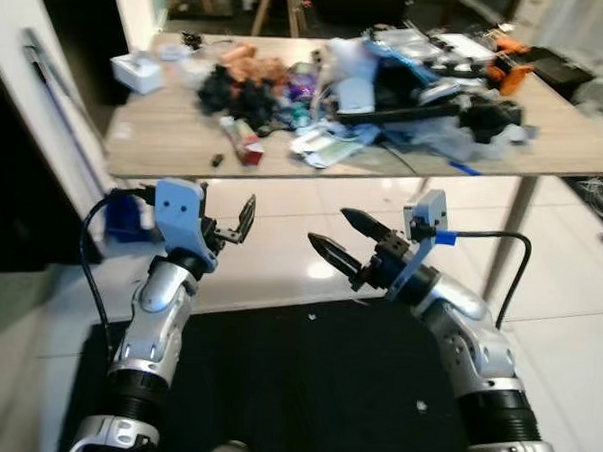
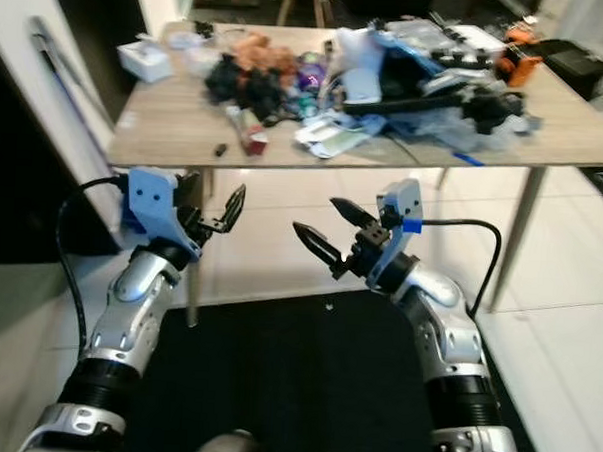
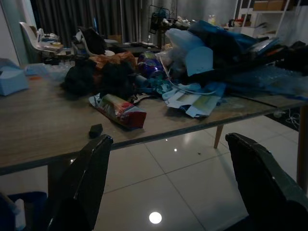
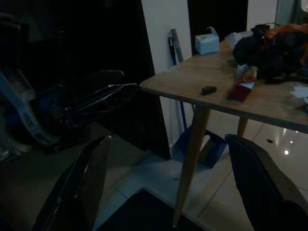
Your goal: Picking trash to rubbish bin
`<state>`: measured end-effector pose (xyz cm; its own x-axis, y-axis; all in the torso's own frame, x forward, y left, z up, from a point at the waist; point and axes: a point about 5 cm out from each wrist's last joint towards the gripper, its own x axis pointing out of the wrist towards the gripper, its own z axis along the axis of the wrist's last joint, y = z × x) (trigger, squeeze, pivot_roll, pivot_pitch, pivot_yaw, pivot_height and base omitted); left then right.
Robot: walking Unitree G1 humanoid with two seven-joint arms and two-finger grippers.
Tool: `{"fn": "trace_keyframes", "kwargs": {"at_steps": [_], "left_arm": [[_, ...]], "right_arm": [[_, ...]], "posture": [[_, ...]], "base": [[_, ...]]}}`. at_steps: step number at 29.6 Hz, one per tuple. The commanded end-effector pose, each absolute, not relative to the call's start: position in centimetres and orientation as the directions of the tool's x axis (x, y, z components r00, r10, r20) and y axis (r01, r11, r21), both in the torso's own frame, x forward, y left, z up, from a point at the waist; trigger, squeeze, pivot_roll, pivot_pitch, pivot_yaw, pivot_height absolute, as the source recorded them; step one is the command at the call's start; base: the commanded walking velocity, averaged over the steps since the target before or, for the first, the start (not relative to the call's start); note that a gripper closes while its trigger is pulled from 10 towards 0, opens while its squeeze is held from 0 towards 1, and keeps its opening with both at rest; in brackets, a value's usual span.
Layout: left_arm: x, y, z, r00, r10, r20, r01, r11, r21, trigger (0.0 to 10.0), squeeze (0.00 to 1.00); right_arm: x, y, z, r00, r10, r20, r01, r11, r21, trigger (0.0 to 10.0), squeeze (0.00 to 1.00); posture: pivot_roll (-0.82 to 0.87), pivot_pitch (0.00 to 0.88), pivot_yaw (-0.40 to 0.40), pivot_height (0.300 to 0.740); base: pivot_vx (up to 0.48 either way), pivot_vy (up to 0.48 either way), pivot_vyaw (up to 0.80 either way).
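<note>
- The worktop [image 1: 165,140] is a long wooden one, and everything here is placed from it.
- A white tissue box [image 1: 138,72] sits at the worktop's far left corner.
- The left tool [image 1: 244,221] hangs in front of the worktop, higher than its top, with its fingers spread apart and nothing in them.
- A small black piece [image 1: 216,159] lies near the worktop's front edge.
- A red and green wrapper [image 1: 243,139] lies just beside it, further in.
- A big heap of trash [image 1: 388,85] covers the middle and right of the worktop.
- The right tool [image 1: 346,238] hangs in front of the worktop, over a black mat [image 1: 304,386], fingers apart and holding nothing.
</note>
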<state>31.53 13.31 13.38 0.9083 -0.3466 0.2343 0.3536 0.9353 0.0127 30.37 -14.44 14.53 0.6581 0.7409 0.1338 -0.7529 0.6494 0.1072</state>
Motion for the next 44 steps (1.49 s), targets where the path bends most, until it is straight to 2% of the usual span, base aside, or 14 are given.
{"fn": "trace_keyframes", "kwargs": {"at_steps": [1,6,14,21,32,44], "left_arm": [[31.5,12.9,13.3,0.901,-0.368,0.228,0.372,0.928,0.025,10.0,0.0],[31.5,12.7,13.3,0.899,-0.377,0.224,0.379,0.925,0.034,10.0,0.0],[31.3,12.3,13.4,0.868,-0.438,0.233,0.45,0.893,0.0,10.0,0.0],[31.2,12.5,14.1,0.852,-0.448,0.272,0.474,0.88,-0.036,10.0,0.0],[31.2,12.5,14.3,0.84,-0.464,0.281,0.496,0.867,-0.051,10.0,0.0],[31.2,12.4,14.2,0.835,-0.475,0.277,0.506,0.861,-0.051,10.0,0.0]], "right_arm": [[30.3,-14.5,14.5,0.659,0.74,0.131,-0.752,0.652,0.098,10.0,0.0],[30.4,-14.5,14.4,0.669,0.733,0.123,-0.743,0.662,0.098,10.0,0.0],[31.1,-15.1,14.3,0.718,0.689,0.098,-0.695,0.707,0.132,10.0,0.0],[31.9,-16.0,14.3,0.777,0.626,0.064,-0.628,0.768,0.121,10.0,0.0],[32.1,-16.2,14.4,0.792,0.608,0.06,-0.611,0.785,0.107,10.0,0.0],[32.2,-16.1,14.4,0.793,0.606,0.058,-0.609,0.788,0.096,10.0,0.0]], "posture": [[-0.06,0.0,-0.023,0.74],[-0.06,0.0,-0.023,0.74],[-0.06,0.0,-0.025,0.74],[-0.06,0.0,-0.026,0.74],[-0.06,0.0,-0.027,0.74],[-0.06,0.0,-0.029,0.74]], "base": [[0.0,0.0,0.73],[0.0,0.0,0.59],[0.0,0.0,0.0],[0.327,0.0,0.0],[0.364,0.0,-0.77],[0.376,0.0,0.0]]}}
